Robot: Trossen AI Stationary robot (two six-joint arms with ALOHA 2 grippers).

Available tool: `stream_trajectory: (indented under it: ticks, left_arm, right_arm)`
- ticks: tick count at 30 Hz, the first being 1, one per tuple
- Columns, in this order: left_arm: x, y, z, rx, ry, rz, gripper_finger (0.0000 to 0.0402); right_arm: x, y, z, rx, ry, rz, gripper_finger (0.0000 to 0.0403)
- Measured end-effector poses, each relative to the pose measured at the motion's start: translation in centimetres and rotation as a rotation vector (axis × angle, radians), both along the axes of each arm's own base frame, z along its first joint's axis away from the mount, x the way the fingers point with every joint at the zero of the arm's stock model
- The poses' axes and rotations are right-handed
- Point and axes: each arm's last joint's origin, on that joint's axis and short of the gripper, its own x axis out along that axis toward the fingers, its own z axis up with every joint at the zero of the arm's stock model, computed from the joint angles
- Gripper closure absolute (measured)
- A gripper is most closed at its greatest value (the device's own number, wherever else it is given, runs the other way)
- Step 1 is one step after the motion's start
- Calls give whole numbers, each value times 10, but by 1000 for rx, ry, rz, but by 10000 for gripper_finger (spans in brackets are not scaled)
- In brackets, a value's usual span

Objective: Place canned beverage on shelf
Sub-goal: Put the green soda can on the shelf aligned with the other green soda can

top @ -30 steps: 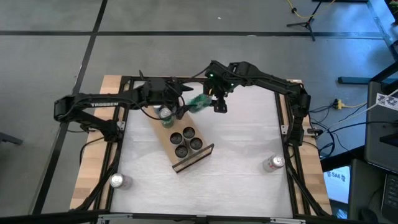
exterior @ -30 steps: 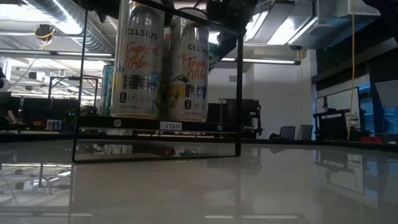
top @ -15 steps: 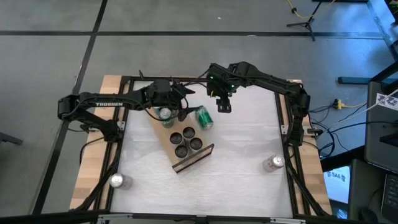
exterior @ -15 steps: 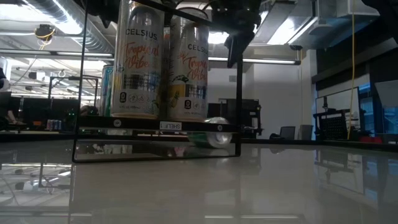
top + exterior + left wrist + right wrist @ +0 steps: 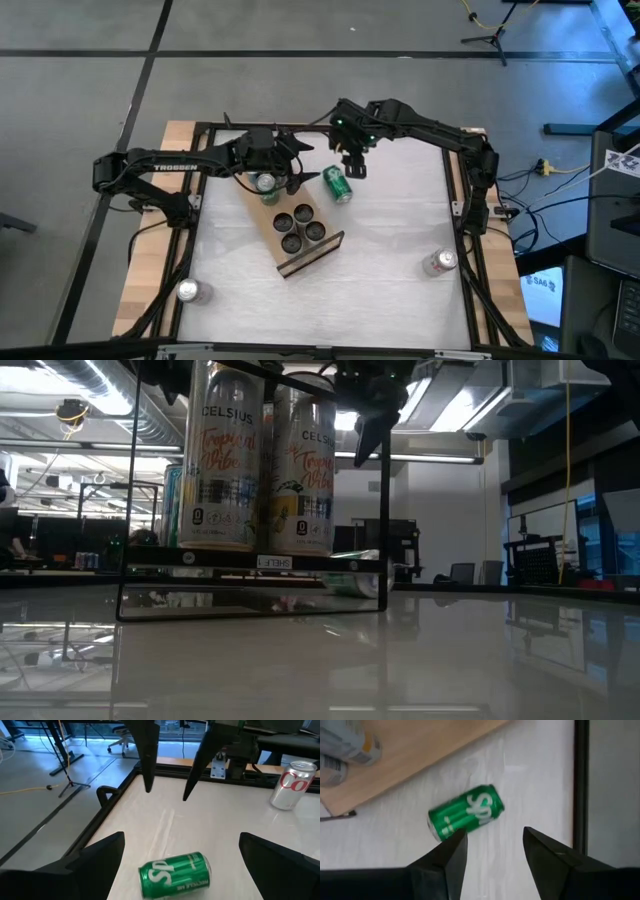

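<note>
Green soda can (image 5: 338,186) lying on its side on the table, just beside the light-wood shelf (image 5: 262,213).
Right gripper (image 5: 353,169) hovering empty above the can, fingers narrowed; left gripper (image 5: 300,167) spread wide near the shelf.

Glossy green metal can (image 5: 337,185), light-wood shelf (image 5: 262,214)

The white table (image 5: 390,240) carries the wooden shelf (image 5: 262,218), a toppled green can (image 5: 337,185) and two silver cans (image 5: 439,263) (image 5: 188,291).

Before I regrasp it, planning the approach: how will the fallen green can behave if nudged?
The green can lies on its side on the smooth white table, so it will probably roll. Its curved, glossy wall may slip between jaws. It looks undented, likely rigid.
</note>
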Motion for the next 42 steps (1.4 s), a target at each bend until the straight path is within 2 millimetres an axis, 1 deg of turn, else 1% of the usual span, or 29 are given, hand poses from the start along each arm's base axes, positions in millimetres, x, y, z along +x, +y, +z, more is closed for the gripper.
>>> stream_trajectory:
  ticks: [6, 11, 14, 18, 25, 27, 28, 32, 34, 37, 39, 42]
  left_arm:
    - [-2, 0, 2, 0, -2, 2, 19]
    - [-16, -5, 15, 2, -8, 2, 19]
    - [-25, -8, 20, -1, 2, 2, 19]
    - [-33, -10, 24, -6, 18, 1, 19]
    - [-44, -12, 25, 0, 72, 12, 19]
    - [-47, -13, 26, 18, 85, 24, 19]
    - [-49, -13, 27, 20, 96, 32, 19]
    - [-56, -13, 29, 35, 113, 82, 19]
    - [-61, -14, 32, 37, 108, 101, 19]
    - [-71, -17, 39, 48, 96, 121, 19]
    - [-78, -19, 46, 63, 66, 141, 19]
    - [-91, -22, 54, 68, 33, 159, 19]
  right_arm:
    - [2, -1, 1, -7, -19, -1, 217]
    - [2, -2, 1, -40, -16, -18, 216]
    - [2, -2, 1, -56, -12, -25, 204]
    - [2, -2, 1, -57, -13, -26, 156]
    - [3, -3, -1, -30, -22, -88, 37]
    - [1, -6, -5, -19, -7, -108, 14]
    - [0, -8, -7, -11, -1, -121, 9]
    - [-9, -29, -20, 45, 30, -178, 18]
    - [-17, -43, -29, 121, 29, -200, 26]
    - [-29, -61, -45, 265, -20, -207, 33]
    - [-32, -69, -58, 327, -48, -208, 35]
    - [-32, -75, -73, 361, -82, -233, 35]
